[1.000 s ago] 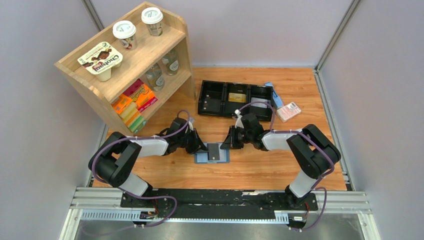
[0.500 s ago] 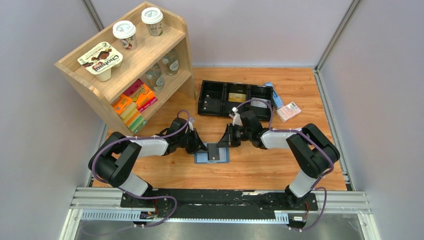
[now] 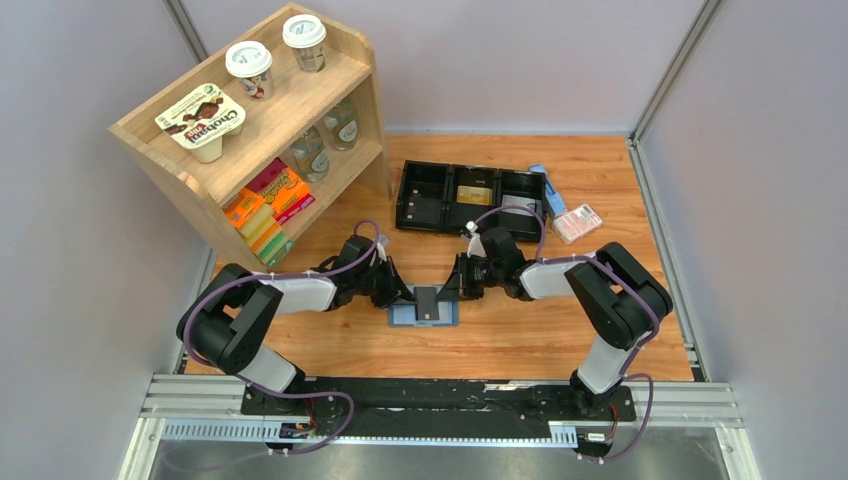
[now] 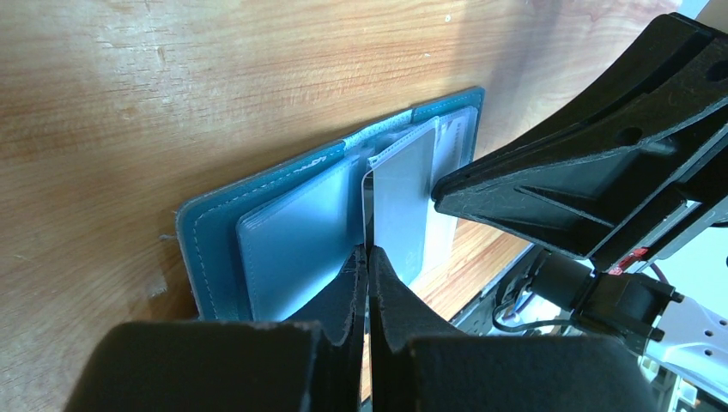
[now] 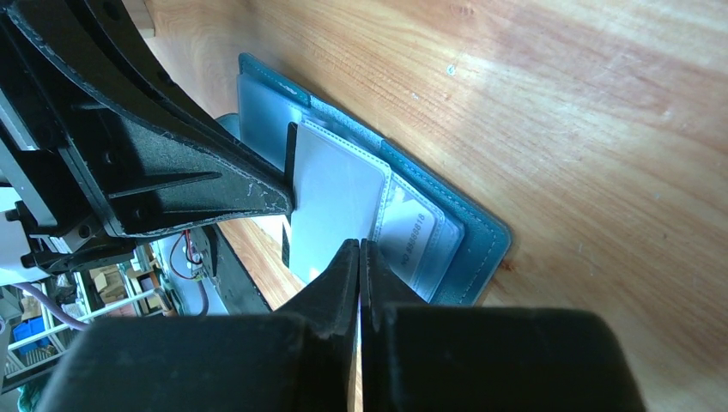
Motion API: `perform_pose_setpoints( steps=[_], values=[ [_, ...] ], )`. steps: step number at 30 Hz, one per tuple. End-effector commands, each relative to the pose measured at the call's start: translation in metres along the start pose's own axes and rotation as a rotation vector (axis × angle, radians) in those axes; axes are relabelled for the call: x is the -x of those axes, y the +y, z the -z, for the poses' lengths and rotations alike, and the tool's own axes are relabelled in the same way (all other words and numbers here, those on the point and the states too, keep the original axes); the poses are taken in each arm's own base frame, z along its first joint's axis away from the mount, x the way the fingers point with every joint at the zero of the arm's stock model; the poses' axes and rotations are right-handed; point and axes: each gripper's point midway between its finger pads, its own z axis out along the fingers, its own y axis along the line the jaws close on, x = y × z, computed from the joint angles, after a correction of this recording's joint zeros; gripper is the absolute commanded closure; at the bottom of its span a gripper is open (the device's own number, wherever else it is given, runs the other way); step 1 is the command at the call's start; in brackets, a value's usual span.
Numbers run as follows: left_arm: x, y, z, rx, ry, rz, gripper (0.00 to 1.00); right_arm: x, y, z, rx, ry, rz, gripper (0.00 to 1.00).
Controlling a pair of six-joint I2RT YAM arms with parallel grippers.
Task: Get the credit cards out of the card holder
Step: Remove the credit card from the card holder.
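Note:
The teal-blue card holder lies open on the table between my grippers, and also shows in the left wrist view and the right wrist view. A black credit card sits over its middle, still in a clear pocket; its face looks pale and shiny in the wrist views. My left gripper is shut, and the card's thin left edge runs into its tips. My right gripper is shut, its tips at the card's right edge. A whitish numbered card stays in a pocket.
A long black three-compartment tray stands behind, with a gold card in its middle section. A pink-white packet lies to its right. A wooden shelf with cups and boxes fills the back left.
The right gripper shifted slightly left and back again at the card's edge. The card, the holder and the left gripper stay where they were.

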Motion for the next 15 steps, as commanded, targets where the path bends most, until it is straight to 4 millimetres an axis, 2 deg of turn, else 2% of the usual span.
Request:
perform_pose_setpoints(
  steps=[1, 12, 15],
  values=[
    [0.006, -0.001, 0.006, -0.001, -0.037, -0.014, 0.96, -0.010, -0.035, -0.001, -0.128, 0.000, -0.026, 0.99],
    [0.007, 0.002, 0.007, -0.030, -0.059, 0.017, 0.88, -0.010, -0.034, -0.001, -0.127, 0.000, -0.022, 1.00],
    [0.007, 0.001, 0.007, -0.033, -0.059, 0.012, 0.87, -0.007, -0.026, -0.001, -0.098, -0.004, -0.015, 1.00]
  ],
)
